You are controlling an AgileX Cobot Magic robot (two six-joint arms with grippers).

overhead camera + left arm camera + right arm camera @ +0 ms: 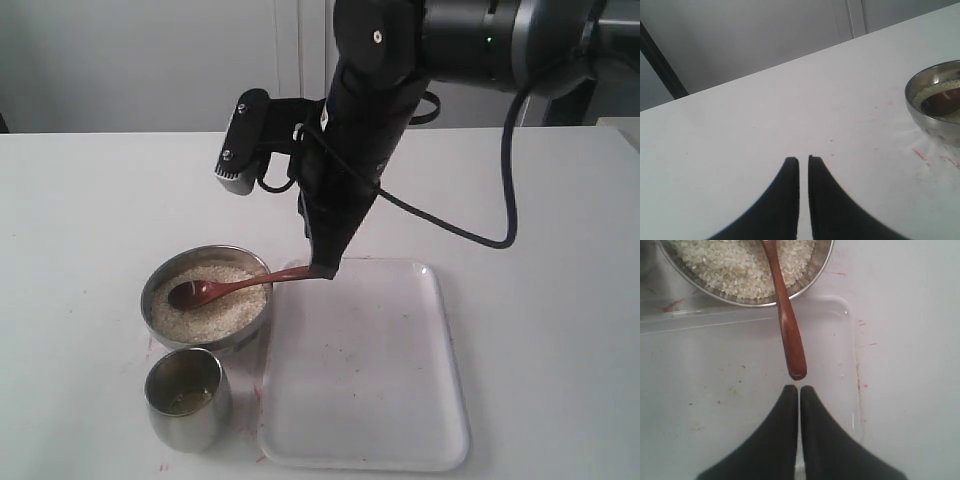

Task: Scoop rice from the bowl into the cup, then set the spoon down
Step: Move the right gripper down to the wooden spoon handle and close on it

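The steel bowl (149, 296) holds white rice (237, 306). The reddish-brown wooden spoon (232, 288) lies with its oval end on the rice, its handle resting across the bowl's rim and out over a tray. My right gripper (324, 270) hangs at the handle's end with its jaws closed together. In the right wrist view the handle tip of the spoon (785, 315) sits just past the right gripper (799, 388), not between its fingers. The steel cup (188, 402) stands in front of the bowl. My left gripper (803, 159) is slightly open and empty over bare table, with the bowl (935, 127) off to one side.
A white plastic tray (362, 385) lies right of the bowl and cup, under the right gripper. Red marks stain the white table (90, 220) near the bowl. A black cable loops behind the right arm.
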